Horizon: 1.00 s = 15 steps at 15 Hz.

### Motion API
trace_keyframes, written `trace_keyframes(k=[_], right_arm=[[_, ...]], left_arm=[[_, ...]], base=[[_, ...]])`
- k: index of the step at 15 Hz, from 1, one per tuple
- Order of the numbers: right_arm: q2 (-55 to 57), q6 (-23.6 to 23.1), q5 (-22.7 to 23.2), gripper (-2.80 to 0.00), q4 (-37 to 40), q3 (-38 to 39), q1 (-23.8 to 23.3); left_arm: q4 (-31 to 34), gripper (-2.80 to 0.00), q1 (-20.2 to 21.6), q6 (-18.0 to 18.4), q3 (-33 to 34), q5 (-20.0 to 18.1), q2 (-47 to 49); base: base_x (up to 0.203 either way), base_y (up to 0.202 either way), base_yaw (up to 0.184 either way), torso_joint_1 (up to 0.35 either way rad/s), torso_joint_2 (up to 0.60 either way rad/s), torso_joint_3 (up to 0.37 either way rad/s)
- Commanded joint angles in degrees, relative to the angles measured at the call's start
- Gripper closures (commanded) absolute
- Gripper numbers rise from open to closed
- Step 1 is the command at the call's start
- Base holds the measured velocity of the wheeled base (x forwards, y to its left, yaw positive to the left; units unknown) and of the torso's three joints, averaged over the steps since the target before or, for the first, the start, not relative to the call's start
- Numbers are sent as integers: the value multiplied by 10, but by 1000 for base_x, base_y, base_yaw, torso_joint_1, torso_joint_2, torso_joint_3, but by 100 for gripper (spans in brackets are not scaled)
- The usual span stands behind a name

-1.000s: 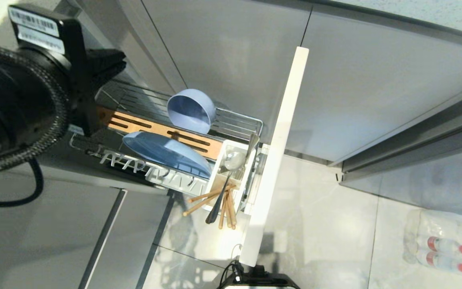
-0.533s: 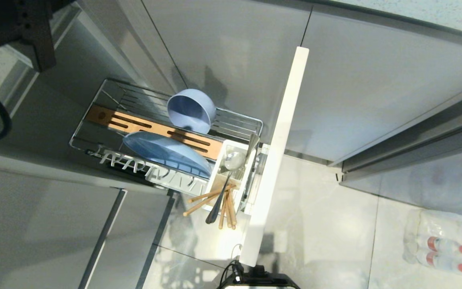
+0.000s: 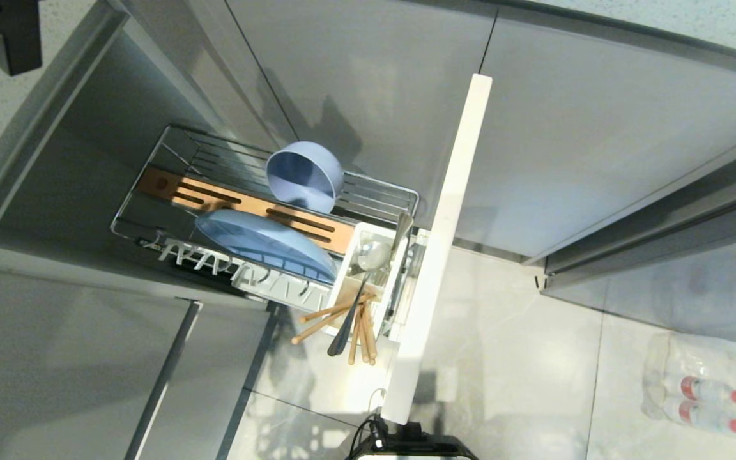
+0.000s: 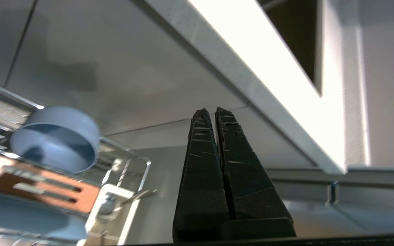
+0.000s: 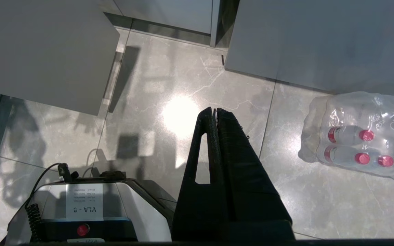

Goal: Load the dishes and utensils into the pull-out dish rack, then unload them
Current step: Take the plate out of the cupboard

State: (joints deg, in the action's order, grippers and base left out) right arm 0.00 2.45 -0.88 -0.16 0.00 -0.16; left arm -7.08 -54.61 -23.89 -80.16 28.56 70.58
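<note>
Chrome rack (image 3: 151,163): I see it pulled out of the cabinet, its white front panel (image 3: 438,249) standing on edge at the right end.
Wooden bar (image 3: 240,207): runs lengthwise down the middle of the rack, slots showing.
Bowl (image 3: 304,176): blue, tipped on its side behind the bar, mouth facing the camera; I see it in my left wrist view too (image 4: 55,143).
Plate (image 3: 266,243): light blue, leaning on edge in the front of the rack, between the bar and the white prongs.
Caddy (image 3: 349,281): white, at the panel end of the rack, just beside the plate.
Spoon (image 3: 361,281): stands in the caddy, shiny bowl inside, dark handle sticking out toward me.
Chopsticks (image 3: 342,319): in the caddy beside the spoon, ends fanned out over the floor.
Left gripper (image 4: 209,111): fingers pressed together, nothing between them; raised above the rack near the countertop edge, apart from all the dishes.
Right gripper (image 5: 214,110): pinched closed and empty, hanging over the floor tiles near a pack of bottles (image 5: 357,147).
</note>
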Motion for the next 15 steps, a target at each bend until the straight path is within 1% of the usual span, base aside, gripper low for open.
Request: trace_keyframes(k=[1,3,5,8,12,15], right_arm=[[1,0,0,0,0,0,0],[1,0,0,0,0,0,0],[1,0,0,0,0,0,0],[1,0,0,0,0,0,0],[0,0,0,0,0,0,1],[1,0,0,0,0,0,0]], left_arm=[[33,0,20,-2,-17,-6,-1],[78,0,52,-8,-40,-24,-7],[114,0,88,-15,-50,-55,-23],[168,0,166,-27,-63,-133,-60],[240,0,267,-24,-69,-215,-128],[296,0,344,5,-69,-290,-185]], base=[[0,0,0,0,0,0],[0,0,0,0,0,0],[0,0,0,0,0,0],[0,0,0,0,0,0],[0,0,0,0,0,0],[0,0,0,0,0,0]])
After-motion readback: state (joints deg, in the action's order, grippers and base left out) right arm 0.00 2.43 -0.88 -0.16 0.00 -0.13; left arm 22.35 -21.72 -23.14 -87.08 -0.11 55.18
